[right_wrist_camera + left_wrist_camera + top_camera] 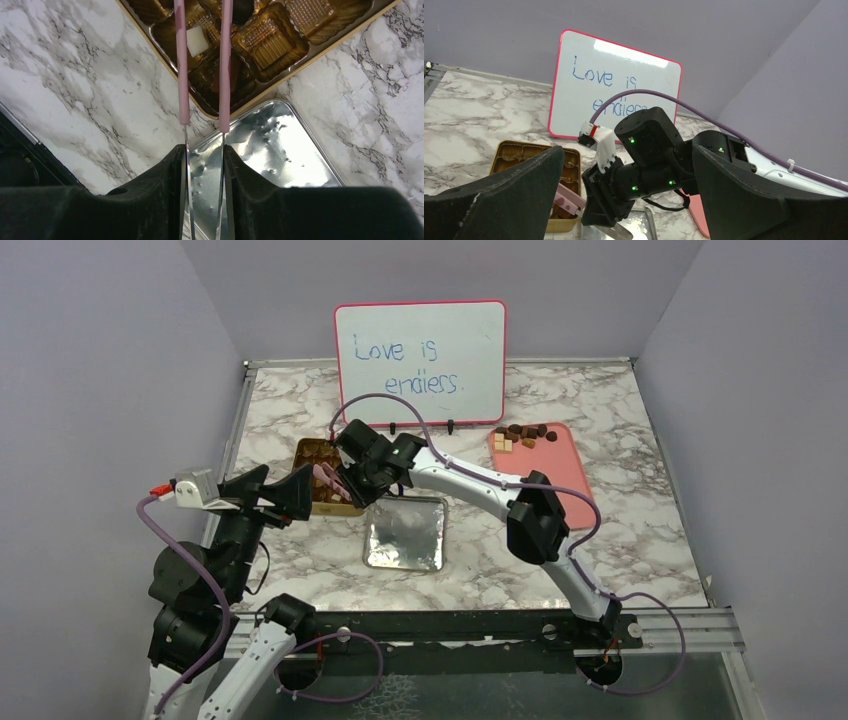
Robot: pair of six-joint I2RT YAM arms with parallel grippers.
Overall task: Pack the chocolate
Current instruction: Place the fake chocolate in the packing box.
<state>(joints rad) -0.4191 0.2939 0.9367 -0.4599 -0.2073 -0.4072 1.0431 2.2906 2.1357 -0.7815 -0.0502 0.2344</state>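
Right jaws clamp pink-tipped tongs (pixel 182 70); ahead, cream-white chocolate (pixel 196 41) lies between tips in gold tray (pixel 265 45). Left jaws gape, empty.

— How's the light?
— Bright and even from overhead in the top view. Only faint, soft shadows lie on the marble table (pixel 620 540) under the arms.
— Any glare?
— A white streak on the whiteboard (pixel 624 50) near 12 o'clock in the left wrist view, and blotchy highlights on the silver lid (pixel 270 150) at 5 o'clock in the right wrist view.
— Focus?
— The fingers (pixel 744 200) of the left gripper (pixel 627 150), at 7 and 5 o'clock, are dark and soft-edged. The tongs (pixel 225 65) look sharp.
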